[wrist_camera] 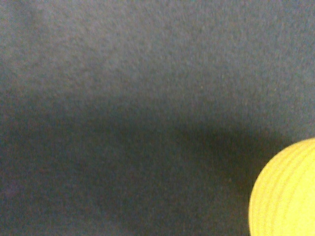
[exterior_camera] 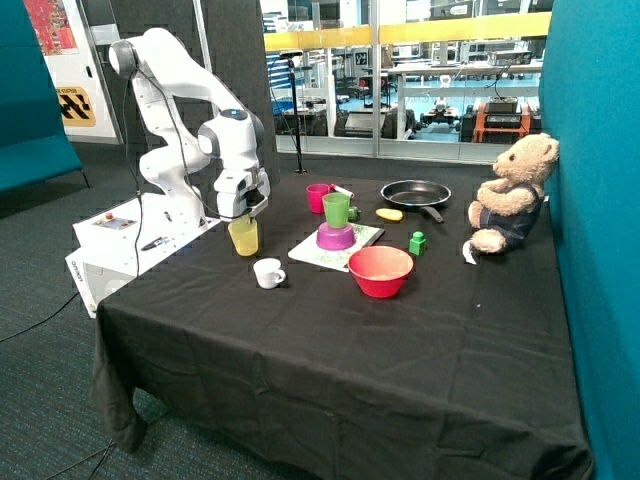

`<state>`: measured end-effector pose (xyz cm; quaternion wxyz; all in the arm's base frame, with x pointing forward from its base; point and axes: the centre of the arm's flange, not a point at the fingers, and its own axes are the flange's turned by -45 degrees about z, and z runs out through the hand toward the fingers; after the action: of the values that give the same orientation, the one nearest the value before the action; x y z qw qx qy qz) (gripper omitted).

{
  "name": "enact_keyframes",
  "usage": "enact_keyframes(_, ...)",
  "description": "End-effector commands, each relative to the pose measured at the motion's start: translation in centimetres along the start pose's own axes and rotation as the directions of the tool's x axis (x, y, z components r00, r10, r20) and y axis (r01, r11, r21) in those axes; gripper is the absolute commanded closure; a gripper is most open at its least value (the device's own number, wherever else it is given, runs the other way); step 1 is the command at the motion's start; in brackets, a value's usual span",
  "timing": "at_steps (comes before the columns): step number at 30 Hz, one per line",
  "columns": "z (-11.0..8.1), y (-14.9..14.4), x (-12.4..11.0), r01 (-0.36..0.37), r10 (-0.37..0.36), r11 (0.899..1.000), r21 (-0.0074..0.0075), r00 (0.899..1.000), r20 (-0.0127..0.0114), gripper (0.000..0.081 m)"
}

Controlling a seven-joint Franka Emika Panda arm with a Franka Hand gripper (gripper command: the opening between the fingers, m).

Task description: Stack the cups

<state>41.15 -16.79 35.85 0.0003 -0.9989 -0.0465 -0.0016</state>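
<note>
Three cups are on the black-clothed surface (exterior_camera: 330,350): one yellow cup (exterior_camera: 243,237), one green cup (exterior_camera: 336,209) and one red-pink cup (exterior_camera: 318,197). None is stacked in another. Taking the purple bowl (exterior_camera: 335,237) as landmark: the green cup stands on top of it, the bowl being upside down on a white mat (exterior_camera: 362,250). The red-pink cup is just behind the bowl, toward the windows. The yellow cup stands well apart from the bowl, on the side toward the robot's base, near the surface's edge.

There is also one small white mug (exterior_camera: 269,272), in front of the bowl and near the yellow cup; one red bowl (exterior_camera: 380,271), in front of the purple bowl on the far side of the mat; one black frying pan (exterior_camera: 416,193) behind it; one small yellow object (exterior_camera: 389,214) beside the pan; one green block (exterior_camera: 418,243); and one teddy bear (exterior_camera: 510,195) seated at the blue wall.

The end effector (exterior_camera: 246,213) is directly at the rim of the yellow cup, pointing down at it. Whether its fingers are spread or clamped on the rim cannot be told. In the wrist view only a curved part of the yellow cup (wrist_camera: 285,194) shows against the dark cloth.
</note>
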Motion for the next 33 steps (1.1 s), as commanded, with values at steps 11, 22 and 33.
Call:
enact_keyframes(11, -4.6, -3.4, 3.2, 0.084, -0.084, 0.996, -0.0003, 0.996, 0.0032, 0.0808)
enact_keyframes(22, -6.4, -8.7, 5.8, 0.183, -0.183, 0.983, 0.0001, 0.983, 0.0032, 0.0808)
enact_keyframes(33, -7.5, -12.2, 6.3, 0.249, -0.249, 0.968, 0.0003, 0.968, 0.0032, 0.0808)
